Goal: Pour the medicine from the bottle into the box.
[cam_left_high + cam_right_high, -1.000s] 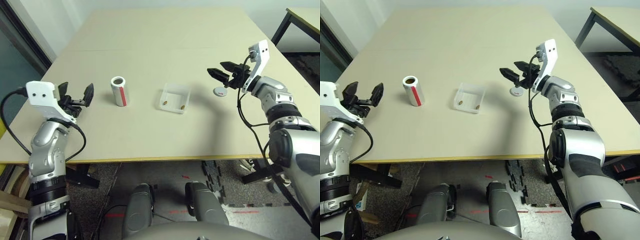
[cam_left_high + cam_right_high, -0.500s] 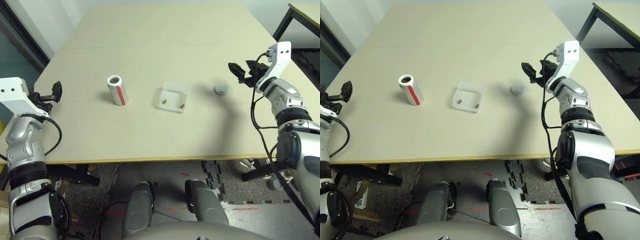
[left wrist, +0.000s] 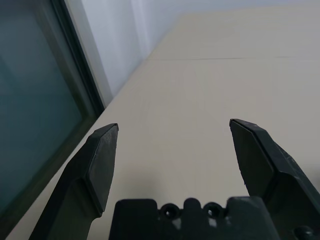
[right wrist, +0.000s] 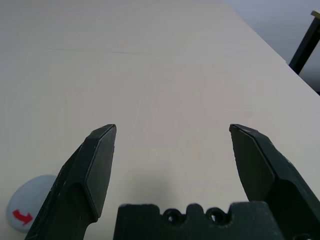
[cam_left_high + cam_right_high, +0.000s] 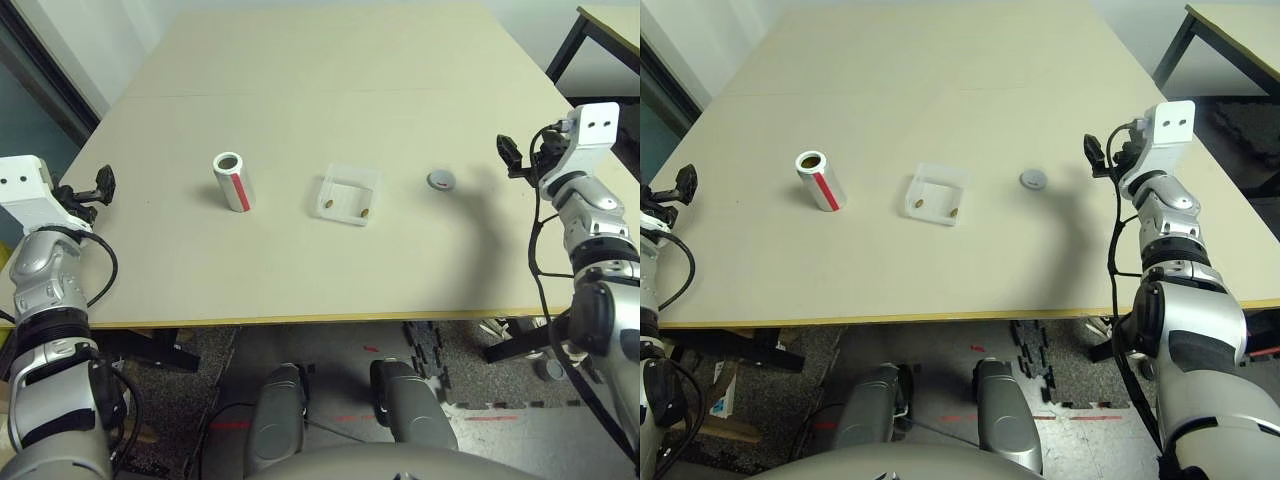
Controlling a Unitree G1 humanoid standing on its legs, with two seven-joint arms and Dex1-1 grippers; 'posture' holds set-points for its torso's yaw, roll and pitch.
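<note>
The bottle (image 5: 233, 181) stands upright on the desk (image 5: 330, 90), its mouth open and its red stripe turned toward the robot, a little to the left of the box (image 5: 350, 195). The box lies near the middle of the desk, and two small yellowish-brown pills (image 5: 366, 213) rest on its floor near the front wall. The loose grey cap (image 5: 441, 181) lies flat on the desk to the right of the box, apart from it. Something brownish shows in the bottle's mouth in the right eye view, but I cannot tell whether it is medicine or only the inside of the bottle. The left gripper (image 3: 172, 165) hovers at the left edge of the desk, well apart from the bottle, and its jaws are spread wide with nothing between them. The right gripper (image 4: 172, 165) hovers at the right edge, beyond the cap, and its jaws are also spread wide and empty. In my judgement the pouring is already finished, since pills are in the box and the bottle is set down, and both arms are out at the sides. If anything is left in the bottle, the next move calls for the left gripper to come to the bottle, close around its side and tilt its mouth over the box.
</note>
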